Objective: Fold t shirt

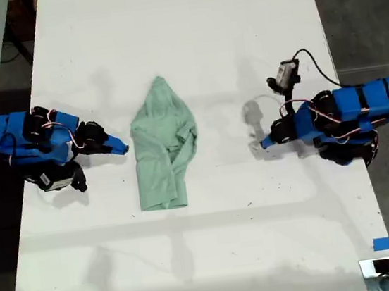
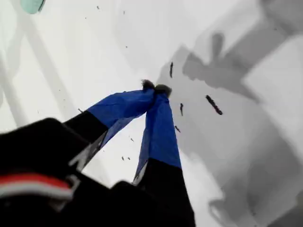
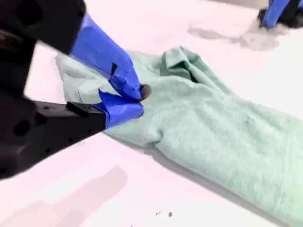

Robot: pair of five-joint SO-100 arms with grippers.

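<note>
Two closed pincers (image 3: 135, 99) (image 2: 156, 88), folded t shirt (image 1: 163, 149)

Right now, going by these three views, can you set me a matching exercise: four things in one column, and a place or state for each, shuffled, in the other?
Things:
1. t shirt
2. my first gripper
3. my second gripper
4. blue tape piece

Places or states:
A. stuck near the table edge, the exterior view's lower right
B. shut over bare table, the exterior view's right
C. lying bunched lengthwise mid-table
D. shut close beside the cloth, the exterior view's left

Pairs: 1-C, 2-B, 3-D, 4-A
</note>
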